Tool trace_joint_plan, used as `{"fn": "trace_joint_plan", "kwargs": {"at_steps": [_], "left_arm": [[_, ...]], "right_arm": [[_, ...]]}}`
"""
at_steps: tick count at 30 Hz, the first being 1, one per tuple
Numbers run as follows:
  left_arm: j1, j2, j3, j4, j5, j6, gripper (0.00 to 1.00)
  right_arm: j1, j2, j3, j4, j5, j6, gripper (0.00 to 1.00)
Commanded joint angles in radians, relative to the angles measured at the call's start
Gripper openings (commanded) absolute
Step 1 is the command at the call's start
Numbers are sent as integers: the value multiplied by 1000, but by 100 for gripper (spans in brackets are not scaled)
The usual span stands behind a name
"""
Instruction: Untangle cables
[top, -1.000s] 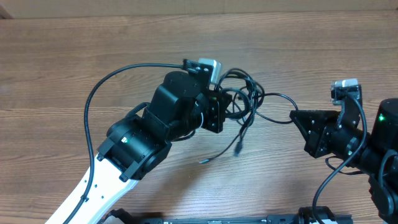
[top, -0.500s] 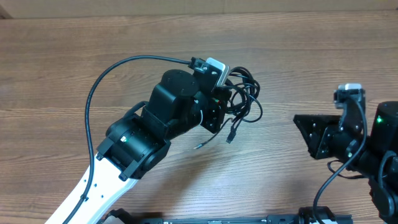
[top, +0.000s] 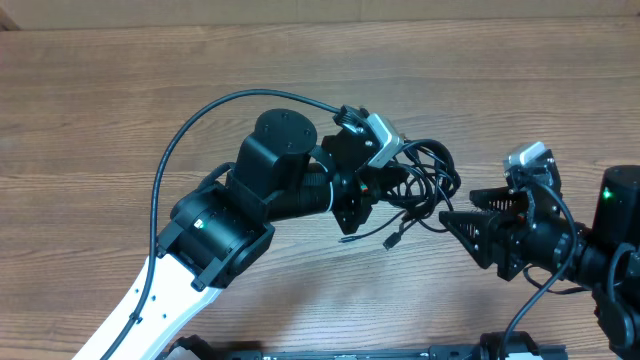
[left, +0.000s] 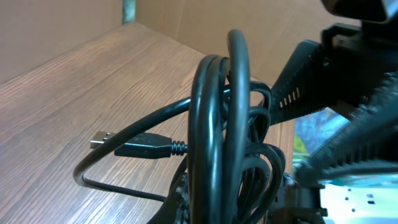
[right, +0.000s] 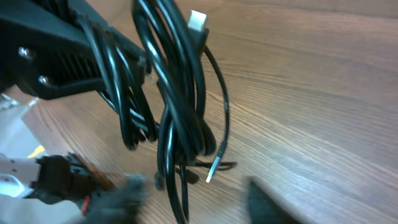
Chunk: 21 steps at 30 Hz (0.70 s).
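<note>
The cables (top: 425, 180) are a bunch of thin black loops lifted off the table, with plug ends (top: 392, 241) dangling below. My left gripper (top: 383, 188) is shut on the bunch from the left. In the left wrist view the loops (left: 224, 124) fill the middle and hide the jaws; a silver-tipped plug (left: 102, 138) sticks out to the left. My right gripper (top: 456, 212) is open just right of the bunch. In the right wrist view its blurred fingers (right: 121, 194) stand apart, with the lowest loops (right: 177, 112) hanging between them.
The wooden table (top: 120, 110) stretches to the left and back. The left arm's thick black cable (top: 200, 115) arches over the table on the left. The two grippers are very close together, with the right arm's body (top: 600, 240) at the right edge.
The right gripper let go of the strand it was pulling taut, opened, and came back left to the bunch. The left gripper swung right and turned, carrying the cables.
</note>
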Motion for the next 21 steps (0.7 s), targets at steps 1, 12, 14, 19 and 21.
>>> {"fn": "trace_joint_plan", "kwargs": {"at_steps": [1,12,14,19,21], "left_arm": [[4,-3,15,20,50,28,4],[5,-3,15,30,-243,-251,4],[5,-3,15,28,-311,-323,4],[5,-3,15,29,-358,-387,4],[5,-3,15,28,-354,-386,4]], "right_arm": [[-1,11,-2,5,-51,-15,4],[-1,13,-2,-126,-74,-107,4],[-1,13,-2,-152,-76,-121,4],[-1,13,-2,-198,-76,-146,4],[-1,13,-2,-184,-76,-146,4]]}}
